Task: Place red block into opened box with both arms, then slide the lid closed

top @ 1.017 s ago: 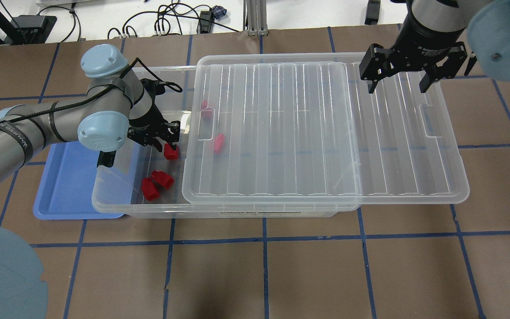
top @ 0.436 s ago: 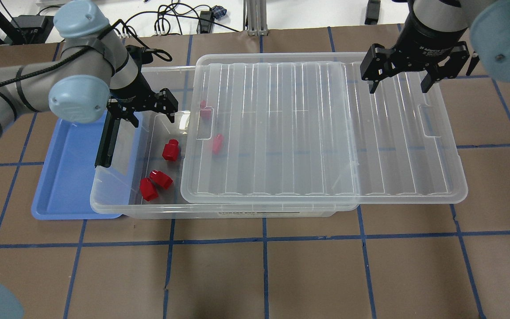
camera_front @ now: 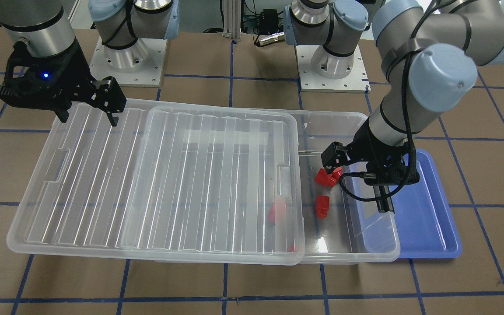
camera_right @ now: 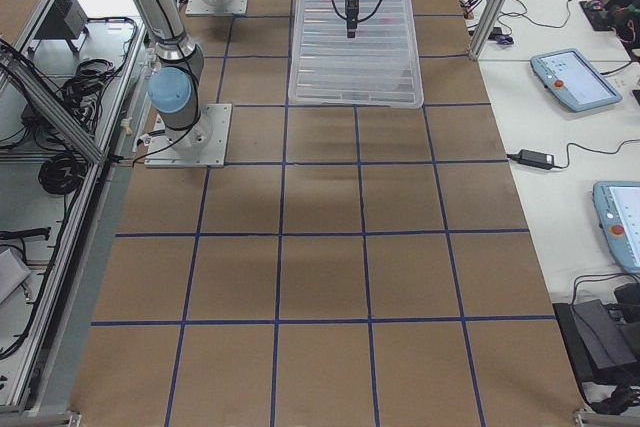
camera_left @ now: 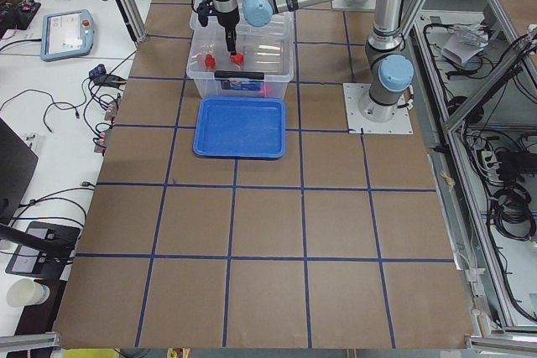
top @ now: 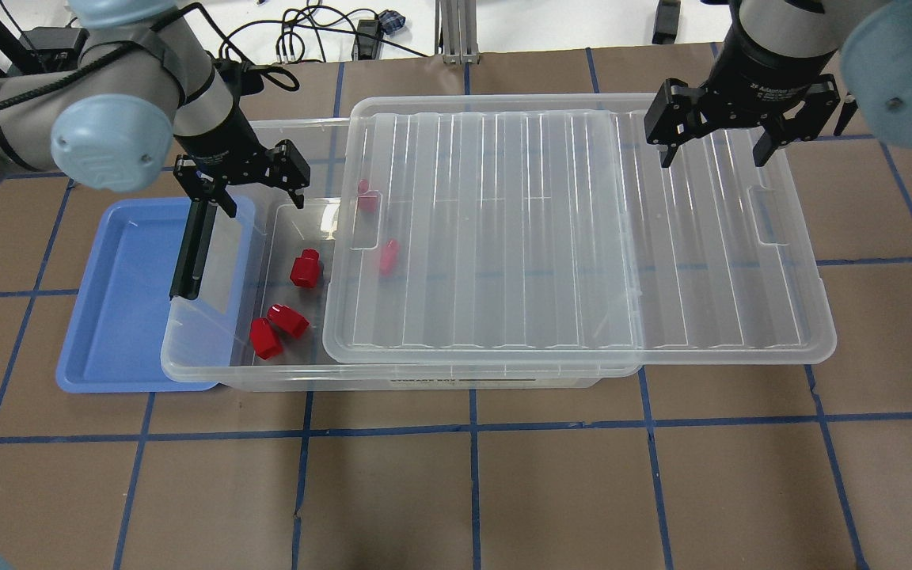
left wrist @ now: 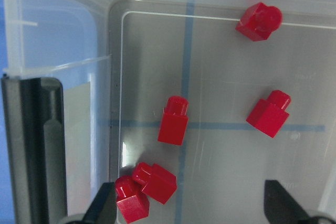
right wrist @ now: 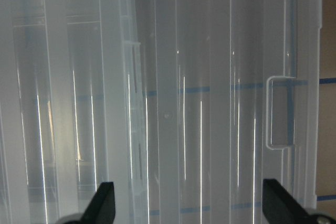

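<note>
Several red blocks lie in the clear box (top: pixel 210 372). Three show in its uncovered left end: one (top: pixel 305 267) and a touching pair (top: pixel 278 328). Two more (top: pixel 389 256) show through the ribbed lid (top: pixel 567 237). The lid covers most of the box and overhangs its right end. My left gripper (top: pixel 264 202) hangs open and empty over the box's back left corner, above the blocks (left wrist: pixel 174 120). My right gripper (top: pixel 713 154) hovers open over the lid's far right part, near the notch (right wrist: pixel 278 111).
A blue tray (top: pixel 119 317) lies against the box's left end, partly under it. A black bar (top: pixel 191 245) runs along that short side. Cables and a metal post lie beyond the table's far edge. The arms' bases (camera_front: pixel 125 52) stand in front of the box.
My left gripper has let go of a red block, which now lies in the box. It then rose and drew back toward the far left corner. The right gripper and lid stayed put.
</note>
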Controlling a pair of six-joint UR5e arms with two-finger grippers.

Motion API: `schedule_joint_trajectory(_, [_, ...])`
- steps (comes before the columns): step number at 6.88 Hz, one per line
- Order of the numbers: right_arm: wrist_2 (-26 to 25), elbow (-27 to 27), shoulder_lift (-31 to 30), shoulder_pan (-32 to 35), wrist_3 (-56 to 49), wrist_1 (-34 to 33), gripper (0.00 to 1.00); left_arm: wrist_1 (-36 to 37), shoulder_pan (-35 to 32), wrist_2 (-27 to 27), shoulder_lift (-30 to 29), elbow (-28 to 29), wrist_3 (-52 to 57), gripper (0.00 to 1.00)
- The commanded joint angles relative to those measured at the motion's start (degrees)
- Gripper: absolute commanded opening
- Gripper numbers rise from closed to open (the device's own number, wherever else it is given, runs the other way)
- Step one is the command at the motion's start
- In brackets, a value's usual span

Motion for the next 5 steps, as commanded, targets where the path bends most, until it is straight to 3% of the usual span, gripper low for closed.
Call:
schedule_joint_trajectory(1, [0.02, -0.02, 0.00, -0.27, -0.78, 0.04, 1.00, -5.60, -1.26, 2.97, 4.89, 2.96, -0.05, 1.00])
schedule_joint_trajectory(5, [-0.07, -0.02, 0.00, -0.19, -2.11, 0.04, 1.00, -4.74, -2.15, 5.53, 12.81, 0.33, 1.00, 1.00])
